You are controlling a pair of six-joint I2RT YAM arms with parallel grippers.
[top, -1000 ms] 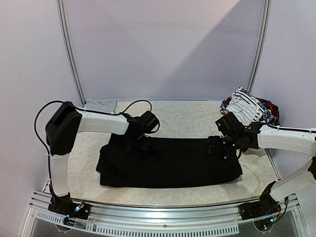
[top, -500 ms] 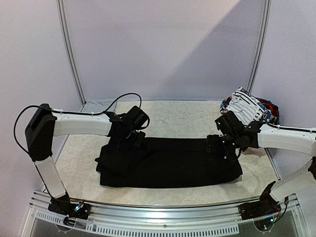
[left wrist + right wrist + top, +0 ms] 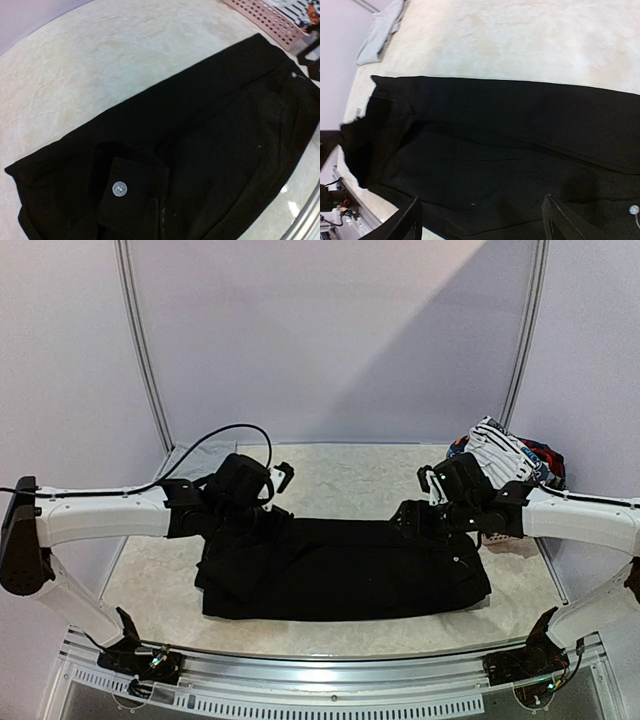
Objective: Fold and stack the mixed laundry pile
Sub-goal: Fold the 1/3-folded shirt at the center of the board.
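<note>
The large black long-sleeved shirt lies folded lengthwise across the table; a sleeve's cuff button (image 3: pixel 119 188) shows in the left wrist view. My left gripper (image 3: pixel 262 515) holds up the shirt's sleeve by the cuff. Its fingers are out of the left wrist view and are lost against the black cloth from above. My right gripper (image 3: pixel 408 520) is over the right end with its jaws wide apart and empty (image 3: pixel 482 215), the shirt (image 3: pixel 485 150) below them. The rest of the pile sits at the back right: a white black-striped piece (image 3: pixel 500 455) and red and blue bits (image 3: pixel 545 462).
A light grey garment (image 3: pixel 205 452) lies at the back left corner and also shows in the right wrist view (image 3: pixel 382 30). The pink perforated basket (image 3: pixel 265 20) stands at the right under the pile. The metal front rail (image 3: pixel 320 680) runs along the near edge.
My left arm has stretched out to the left and its gripper has risen. My right gripper has moved left and back over the shirt's right end.
</note>
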